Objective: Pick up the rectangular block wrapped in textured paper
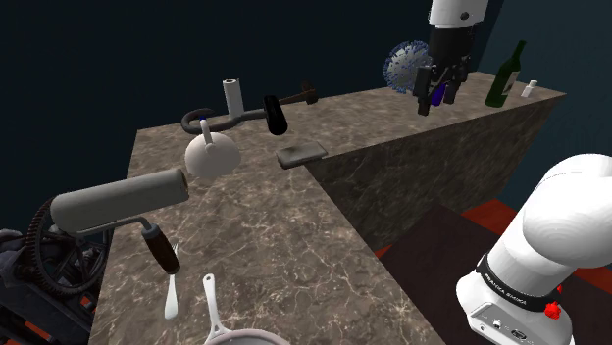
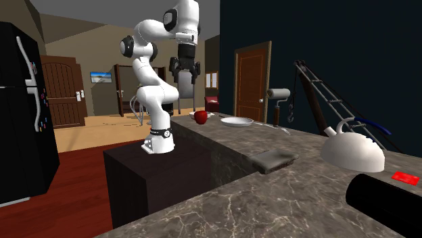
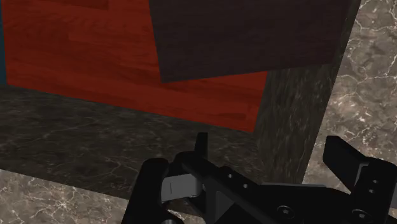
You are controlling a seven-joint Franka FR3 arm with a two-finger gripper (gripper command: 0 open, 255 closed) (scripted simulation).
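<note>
**Block at desk's inner corner; end effector open, high over the other wing**

The grey rectangular block (image 1: 301,153) (image 2: 275,160) lies flat on the L-shaped marble desk (image 1: 294,245). It sits right at the inner corner where the two wings meet, one side at the lip facing the dark stand (image 2: 145,179). It stands apart from everything else. There is bare marble beside it along that edge.

Toward the back edge a white kettle (image 1: 211,155) is near the block but not touching. A black-handled tool (image 1: 276,116) and a white roll (image 1: 231,96) lie further back, nr the back edge. A big grey paint roller (image 1: 118,201) lies by the outer side edge, well apart from the block.

The end effector (image 1: 437,101) (image 2: 185,80) (image 3: 267,143) hangs high over the wing by the stand, fingers spread apart and released. It is well apart from the block. In the wrist view it looks down past the desk edge onto red floor (image 3: 127,70) and the stand's dark top.

On the paint roller's wing are a red apple (image 2: 201,116) and a white plate (image 2: 237,122), the plate on the block's side of the apple. At the far end of the end effector's wing stand a green bottle (image 1: 505,76) and a small white bottle (image 1: 530,89). A spiky ball (image 1: 407,67) sits at the back edge there.

Writing: there is white lettering on the black band (image 1: 505,289) at the arm's base, too small to read.
</note>
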